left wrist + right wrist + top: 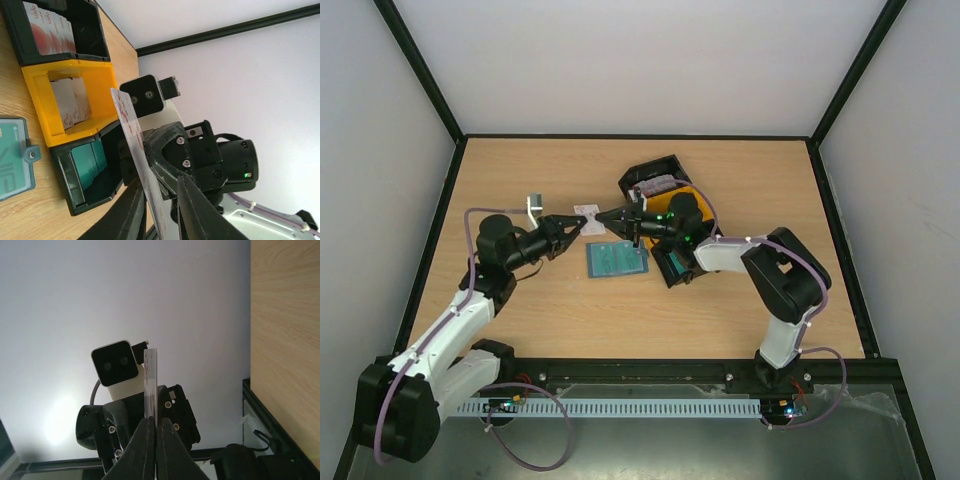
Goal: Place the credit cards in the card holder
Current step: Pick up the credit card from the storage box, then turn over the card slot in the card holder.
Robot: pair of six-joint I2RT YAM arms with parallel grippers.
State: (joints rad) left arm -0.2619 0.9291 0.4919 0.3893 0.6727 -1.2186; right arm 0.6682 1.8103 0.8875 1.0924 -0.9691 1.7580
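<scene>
A red-and-white credit card (pixel 587 212) is held in the air between my two grippers, above the table and just behind the card holder (pixel 616 260). The card holder is an open teal wallet lying flat; it also shows in the left wrist view (pixel 12 155). My right gripper (pixel 603 214) is shut on the card's edge (pixel 150 375), as the right wrist view (pixel 155 421) shows. My left gripper (pixel 578 226) faces it with its jaws open around the card (pixel 129 125). In the left wrist view (pixel 162 192) a gap shows beside one finger.
Three bins stand behind and to the right of the wallet. A black bin (pixel 95 30) holds red-and-white cards (pixel 50 27). A yellow bin (pixel 95 80) holds pale cards (pixel 70 102). A black bin (pixel 75 195) holds teal cards (pixel 92 157). Dark frame rails edge the table.
</scene>
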